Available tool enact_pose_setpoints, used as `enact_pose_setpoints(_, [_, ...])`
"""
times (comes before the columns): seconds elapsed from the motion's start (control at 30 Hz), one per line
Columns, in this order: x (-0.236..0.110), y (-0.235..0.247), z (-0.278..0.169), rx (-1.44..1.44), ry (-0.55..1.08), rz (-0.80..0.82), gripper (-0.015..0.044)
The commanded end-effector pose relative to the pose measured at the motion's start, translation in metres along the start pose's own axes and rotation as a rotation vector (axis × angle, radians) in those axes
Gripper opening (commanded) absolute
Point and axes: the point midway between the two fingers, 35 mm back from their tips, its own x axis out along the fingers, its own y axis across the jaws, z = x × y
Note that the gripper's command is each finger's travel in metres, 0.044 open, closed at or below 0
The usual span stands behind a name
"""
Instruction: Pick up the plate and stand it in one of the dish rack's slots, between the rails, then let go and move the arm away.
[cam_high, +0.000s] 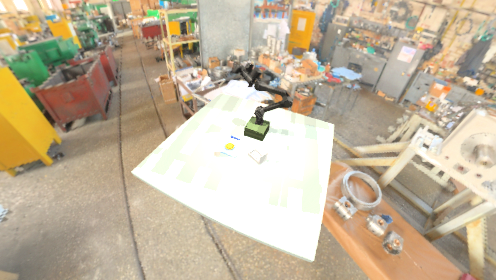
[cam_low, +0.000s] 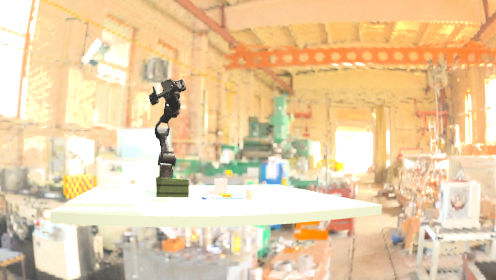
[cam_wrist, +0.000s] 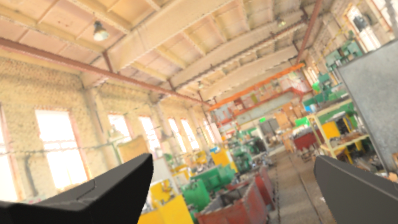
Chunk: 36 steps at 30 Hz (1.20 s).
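Note:
The plate (cam_high: 229, 146) (cam_low: 226, 195) is a small yellow disc lying flat on the pale table (cam_high: 280, 200) (cam_low: 150, 210), in front of the arm's green base (cam_high: 256, 130) (cam_low: 172, 187). The dish rack (cam_high: 258, 156) is a small white object just right of the plate. My gripper (cam_high: 241, 71) (cam_low: 154, 95) (cam_wrist: 234, 163) is raised high above and behind the base, far from both. It points out into the hall. Its fingers stand wide open with nothing between them.
A small blue item (cam_high: 234, 137) lies on the table near the plate. Workshop benches, bins and machines surround the table. A wooden bench (cam_high: 380, 240) with metal parts stands at the table's right front.

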Motion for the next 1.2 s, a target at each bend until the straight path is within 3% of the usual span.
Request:
enact_pose_setpoints(0.0, [0.006, 0.017, -0.026, -0.067, 0.102, 0.058, 0.04])
enact_pose_setpoints(0.57, [-0.011, 0.09, -0.146, -0.337, 0.521, 0.353, 0.04])
enact_pose_setpoints(1.17, [-0.093, 0.144, -0.255, -0.628, 0.905, 0.721, 0.04])
